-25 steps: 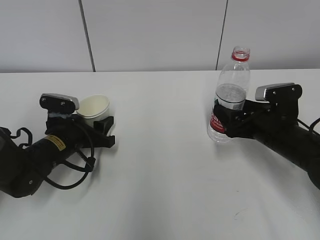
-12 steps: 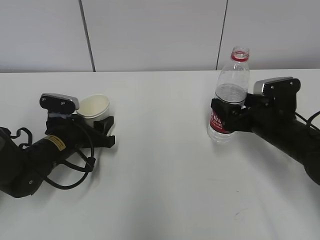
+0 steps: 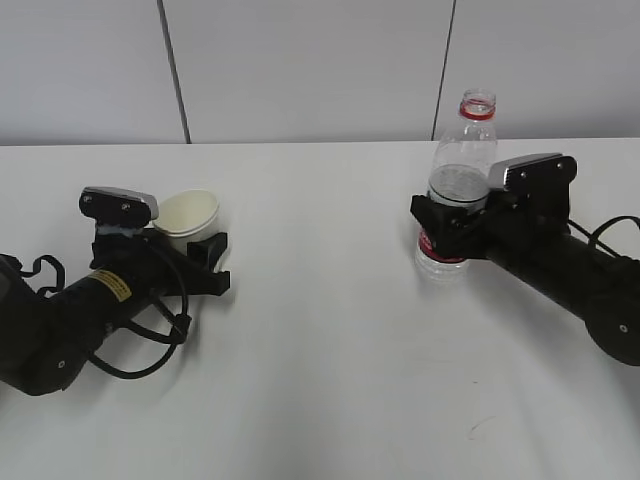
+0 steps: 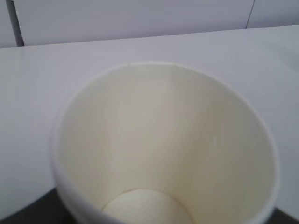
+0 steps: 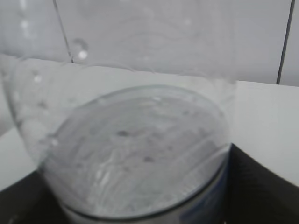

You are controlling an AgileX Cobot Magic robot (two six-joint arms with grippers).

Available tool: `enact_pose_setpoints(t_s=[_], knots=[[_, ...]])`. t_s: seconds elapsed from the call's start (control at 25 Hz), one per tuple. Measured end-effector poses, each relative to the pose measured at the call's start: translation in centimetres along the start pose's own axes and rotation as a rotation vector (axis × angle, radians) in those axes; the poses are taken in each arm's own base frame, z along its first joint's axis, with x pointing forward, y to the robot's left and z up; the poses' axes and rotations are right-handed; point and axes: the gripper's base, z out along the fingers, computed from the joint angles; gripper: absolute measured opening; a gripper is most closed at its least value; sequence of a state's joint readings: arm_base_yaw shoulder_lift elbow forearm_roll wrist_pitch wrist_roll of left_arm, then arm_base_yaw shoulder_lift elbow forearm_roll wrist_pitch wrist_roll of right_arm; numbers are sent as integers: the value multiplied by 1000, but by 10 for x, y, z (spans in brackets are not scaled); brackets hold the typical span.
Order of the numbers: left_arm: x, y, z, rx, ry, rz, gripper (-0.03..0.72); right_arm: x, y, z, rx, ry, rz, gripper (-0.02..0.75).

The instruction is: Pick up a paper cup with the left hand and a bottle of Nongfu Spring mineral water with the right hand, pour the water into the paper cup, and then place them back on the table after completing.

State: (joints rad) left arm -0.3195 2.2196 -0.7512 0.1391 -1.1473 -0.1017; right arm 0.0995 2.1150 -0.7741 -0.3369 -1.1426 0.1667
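Note:
A white paper cup [image 3: 187, 221] stands at the left of the white table [image 3: 320, 350], between the black fingers of my left gripper [image 3: 200, 255], which is shut on it. The left wrist view looks down into the empty cup [image 4: 163, 149]. My right gripper [image 3: 450, 228] is closing on the waist of a clear uncapped Nongfu Spring bottle [image 3: 458, 190] with a red neck ring and red label. The bottle stands upright, its base on the table. Water [image 5: 140, 149] fills roughly its lower half.
A grey panelled wall [image 3: 320, 70] runs behind the table's far edge. Loose black cables [image 3: 150, 335] trail beside my left arm on the tabletop.
My right arm has moved a little left. The left arm and the cup have not moved.

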Motion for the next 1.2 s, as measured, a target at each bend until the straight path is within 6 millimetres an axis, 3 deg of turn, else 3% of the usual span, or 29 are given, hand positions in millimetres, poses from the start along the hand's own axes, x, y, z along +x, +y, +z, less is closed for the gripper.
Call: enact_pose_setpoints(t_s=[0.24,0.4,0.92,1.2], knots=[[0,-3,0,38,4,17,395,0,0,0,-3,1,-1,472],[1,-8,0,93,9,42,393,0,0,0,-3,1,-1,421],[-2,-34,-6,360,36,70,391,0,1,0,-13,2,-60,410],[0,-67,-8,468,44,100,392,0,4,0,-42,-3,-186,408]])
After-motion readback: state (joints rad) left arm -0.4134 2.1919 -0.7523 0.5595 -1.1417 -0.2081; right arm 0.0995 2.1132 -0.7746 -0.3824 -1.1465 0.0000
